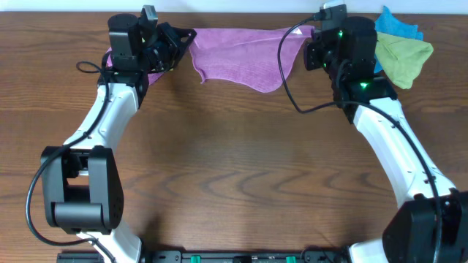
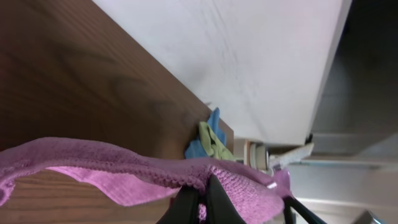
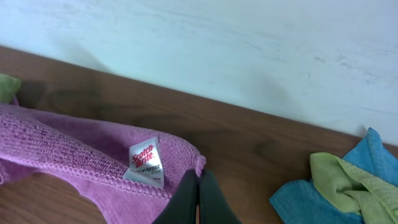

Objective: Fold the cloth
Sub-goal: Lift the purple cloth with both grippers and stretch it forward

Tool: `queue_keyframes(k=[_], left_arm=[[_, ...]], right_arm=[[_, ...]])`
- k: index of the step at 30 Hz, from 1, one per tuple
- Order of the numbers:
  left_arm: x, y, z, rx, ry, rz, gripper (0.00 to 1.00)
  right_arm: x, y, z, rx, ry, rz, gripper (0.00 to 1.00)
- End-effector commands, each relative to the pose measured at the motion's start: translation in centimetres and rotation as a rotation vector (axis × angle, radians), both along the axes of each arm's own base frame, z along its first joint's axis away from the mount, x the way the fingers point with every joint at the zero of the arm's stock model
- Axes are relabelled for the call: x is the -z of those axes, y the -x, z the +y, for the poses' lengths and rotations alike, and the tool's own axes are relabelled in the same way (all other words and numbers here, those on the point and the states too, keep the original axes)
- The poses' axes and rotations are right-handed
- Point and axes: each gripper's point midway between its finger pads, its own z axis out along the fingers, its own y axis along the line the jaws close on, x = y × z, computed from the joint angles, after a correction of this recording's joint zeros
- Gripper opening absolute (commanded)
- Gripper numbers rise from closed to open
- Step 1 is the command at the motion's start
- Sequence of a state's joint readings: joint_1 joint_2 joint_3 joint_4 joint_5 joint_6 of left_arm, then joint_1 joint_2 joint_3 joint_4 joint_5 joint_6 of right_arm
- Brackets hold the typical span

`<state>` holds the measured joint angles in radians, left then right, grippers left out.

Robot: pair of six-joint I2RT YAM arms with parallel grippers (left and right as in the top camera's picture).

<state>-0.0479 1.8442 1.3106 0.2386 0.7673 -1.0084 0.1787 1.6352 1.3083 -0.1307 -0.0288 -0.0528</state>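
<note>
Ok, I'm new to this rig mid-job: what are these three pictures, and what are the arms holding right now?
The wide picture looks down from above a wooden table at two white robot arms. The other two come from cameras on each wrist, looking past that arm's own fingers. Both arms hold a purple cloth stretched between them at the table's far edge. The left gripper is shut on one end, the right gripper on the other, close to the cloth's small white tag. The middle of the cloth sags. Beyond the right arm lie a blue cloth and a green cloth, bunched together, untouched.
</note>
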Motion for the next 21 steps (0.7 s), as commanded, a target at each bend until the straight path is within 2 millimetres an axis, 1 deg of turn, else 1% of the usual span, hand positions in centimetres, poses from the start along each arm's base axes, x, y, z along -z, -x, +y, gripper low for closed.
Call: queue_keyframes(k=[1, 5, 7, 10, 12, 14, 16, 18, 21], left_arm=[[-2.3, -0.1, -0.4, 0.062, 0.0, -0.077, 0.06], [-2.7, 0.7, -1.1, 0.13, 0.017, -0.089, 0.06], [-3.1, 1.4, -1.6, 0.183, 0.029, -0.104, 0.06], [-3.7, 2.6, -2.2, 0.259, 0.055, -0.112, 0.06], [-4.1, 3.5, -2.7, 0.317, 0.078, -0.114, 0.06], [-4.1, 4.4, -3.1, 0.373, 0.092, -0.113, 0.06], [-3.7, 5.1, -3.2, 0.402, 0.092, -0.096, 0.06], [-3.1, 5.0, -2.8, 0.392, 0.083, -0.079, 0.06], [-2.6, 4.1, -1.9, 0.329, 0.048, -0.078, 0.06]], right_arm=[[-0.7, -0.2, 0.3, -0.002, 0.018, -0.018, 0.01], [-0.6, 1.0, 1.3, -0.029, 0.024, 0.016, 0.01], [-1.1, 1.8, 1.6, -0.038, 0.026, 0.022, 0.01], [-1.9, 3.2, 1.4, -0.041, 0.028, 0.037, 0.01], [-2.1, 4.3, 1.2, -0.041, 0.033, 0.064, 0.01], [-1.8, 5.4, 1.0, -0.047, 0.039, 0.102, 0.01], [-1.4, 6.1, 0.9, -0.053, 0.052, 0.131, 0.01], [-1.3, 6.1, 0.8, -0.07, 0.084, 0.125, 0.01], [-2.0, 4.2, 0.5, -0.071, 0.101, 0.053, 0.01]])
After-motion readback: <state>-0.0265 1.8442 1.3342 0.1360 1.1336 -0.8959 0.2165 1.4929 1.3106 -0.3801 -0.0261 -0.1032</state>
